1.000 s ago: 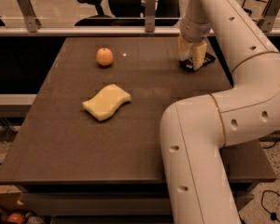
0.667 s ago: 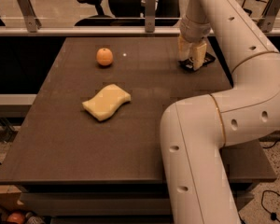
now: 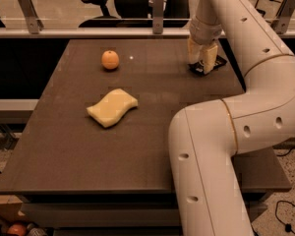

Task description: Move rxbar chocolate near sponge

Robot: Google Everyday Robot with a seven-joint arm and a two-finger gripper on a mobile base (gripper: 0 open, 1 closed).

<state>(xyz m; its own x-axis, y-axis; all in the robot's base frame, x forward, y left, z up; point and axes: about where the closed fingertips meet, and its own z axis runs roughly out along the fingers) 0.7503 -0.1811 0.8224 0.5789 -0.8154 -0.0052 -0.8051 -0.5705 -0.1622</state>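
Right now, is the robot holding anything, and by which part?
Cannot tell: the gripper is down over the rxbar chocolate, which lies on the table.

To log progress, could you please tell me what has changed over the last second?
Nothing visibly changed: the gripper stays down at the bar on the far right of the table, and the sponge and orange lie where they were.

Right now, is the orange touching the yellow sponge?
Apart. The camera view shows bare tabletop between the orange and the sponge. The gripper is down at the rxbar chocolate, far right of both.
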